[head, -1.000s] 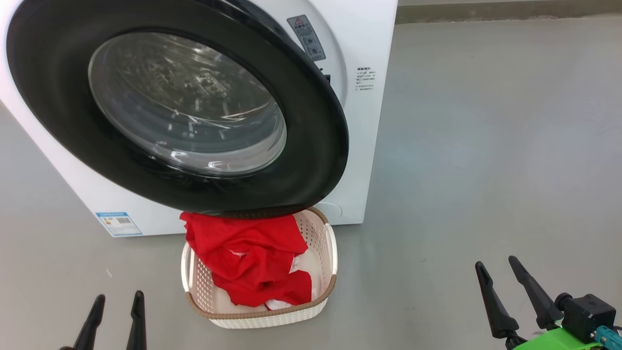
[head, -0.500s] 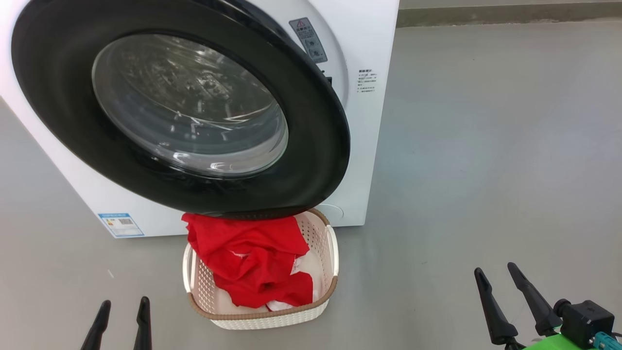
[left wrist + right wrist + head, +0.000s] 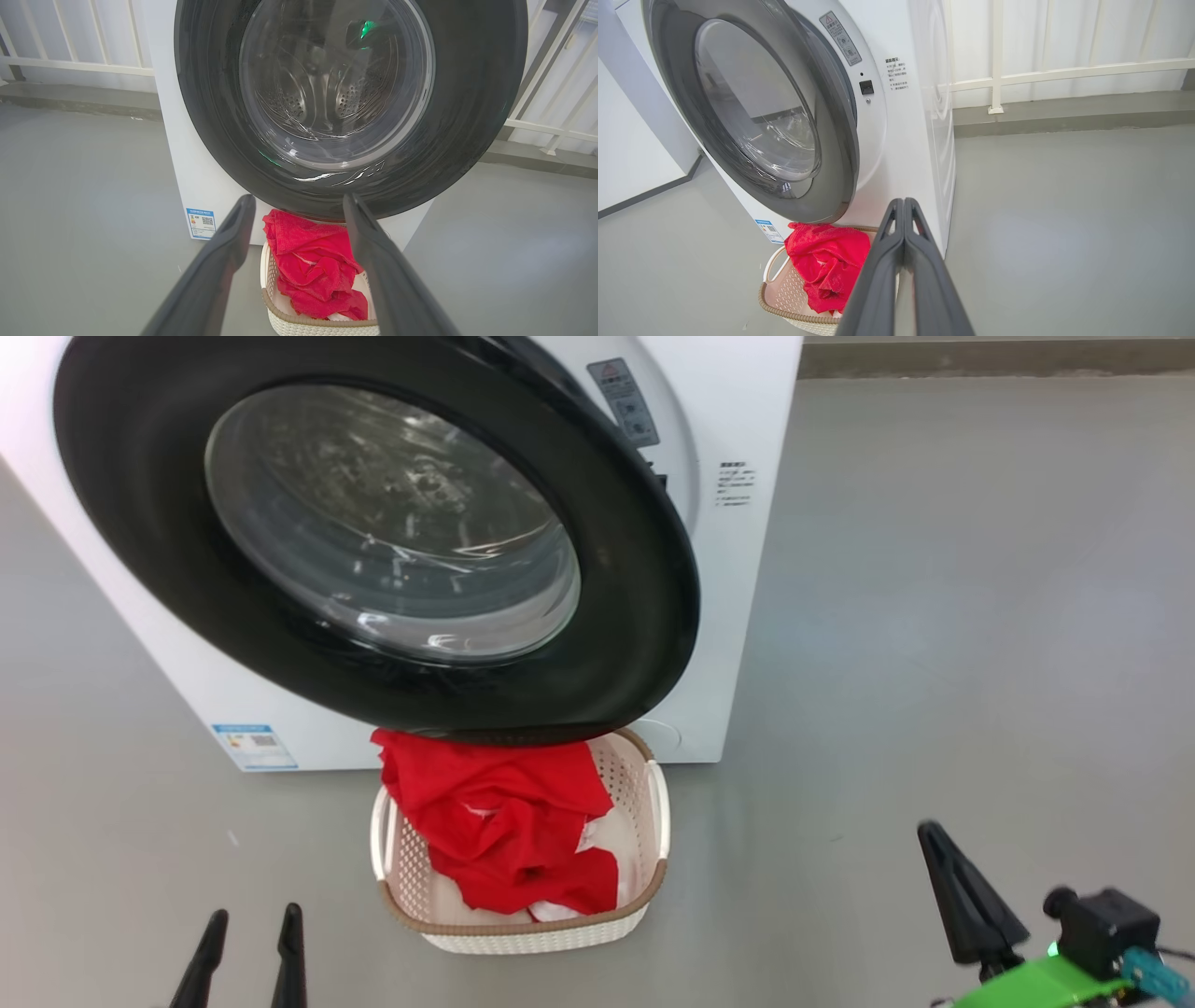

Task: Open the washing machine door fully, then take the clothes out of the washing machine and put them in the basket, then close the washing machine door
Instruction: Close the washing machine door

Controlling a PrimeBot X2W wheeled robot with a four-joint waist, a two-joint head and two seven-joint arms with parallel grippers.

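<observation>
While the glossy black-rimmed washing machine door (image 3: 373,537), with its clear domed window, stands ajar from the white washing machine (image 3: 738,411), bright red clothes (image 3: 504,821) with white parts lie heaped in the cream basket (image 3: 532,941) on the floor (image 3: 934,616) beneath it. Left jaws are spread wide and empty, the basket straight ahead of them. Right jaws are pressed together, gripping nothing, the basket ahead to their left.

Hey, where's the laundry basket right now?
In the head view the basket stands on the floor at lower centre, just in front of the washing machine, its far end under the washing machine door, with the clothes inside.
</observation>
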